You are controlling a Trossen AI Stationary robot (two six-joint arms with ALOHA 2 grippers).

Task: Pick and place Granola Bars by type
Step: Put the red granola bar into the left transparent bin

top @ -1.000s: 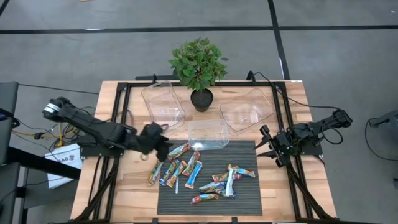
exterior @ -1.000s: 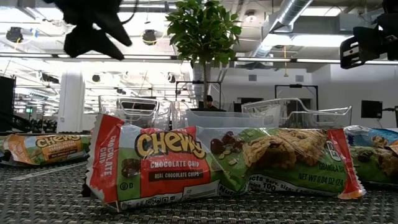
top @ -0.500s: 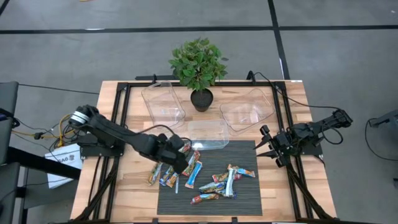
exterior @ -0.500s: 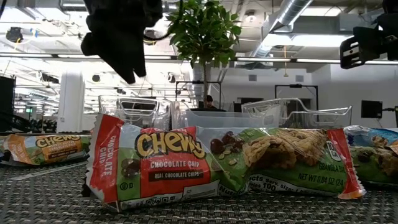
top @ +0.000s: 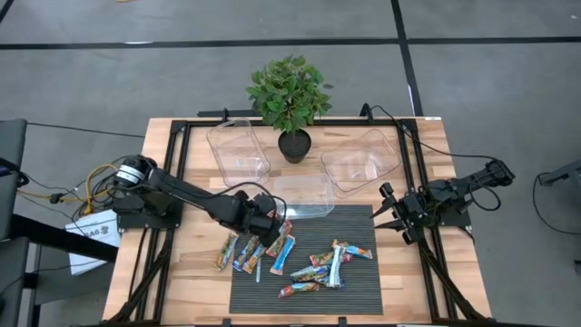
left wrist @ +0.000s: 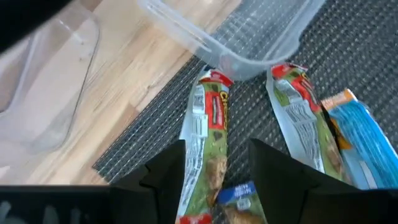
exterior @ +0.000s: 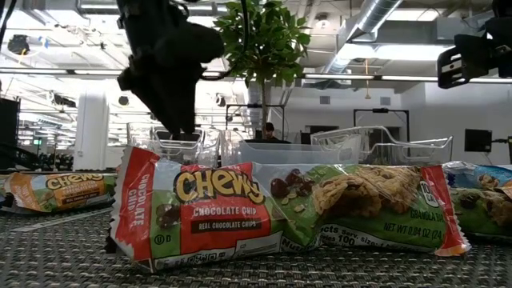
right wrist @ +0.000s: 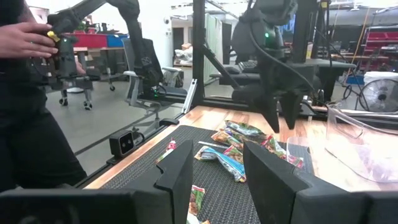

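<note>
**Currently: left gripper over the left cluster of bars, nothing held**

Left gripper [top: 265, 221] sits low over the upper end of the left group of granola bars [top: 257, 243], at the left edge of the black mat [top: 356, 232]. The left wrist view shows its two fingers [left wrist: 165, 180] apart, with a green-and-red Chewy chocolate chip bar [left wrist: 208, 143] lying in the gap between them. The bar is flat on the mat and the fingers aren't closed on it. A second green-and-red bar [left wrist: 301, 118] lies just beside it, then a blue-wrapped one [left wrist: 367, 137].

Right gripper [top: 388, 207] waits at the right edge of the table, off the mat and well apart from the bars. Fingers [right wrist: 177, 177] are apart in the right wrist view, with nothing between them.

Bars sit in two loose groups. The left group straddles the mat edge and the bare wood. The other group [top: 329, 263] is near the middle of the mat, some bars overlapping. One bar [top: 298, 290] lies alone near the front edge of the mat. The low view has a Chewy chocolate chip bar [exterior: 280, 210] right in front of the lens.

Three clear plastic bins hold no bars:
- left bin [top: 238, 150]
- centre bin [top: 304, 195], touching the top edge of the mat
- right bin [top: 360, 159]

A potted plant [top: 290, 95] stands between the left and right bins. A person's hand [right wrist: 28, 40] shows in the room behind.
</note>
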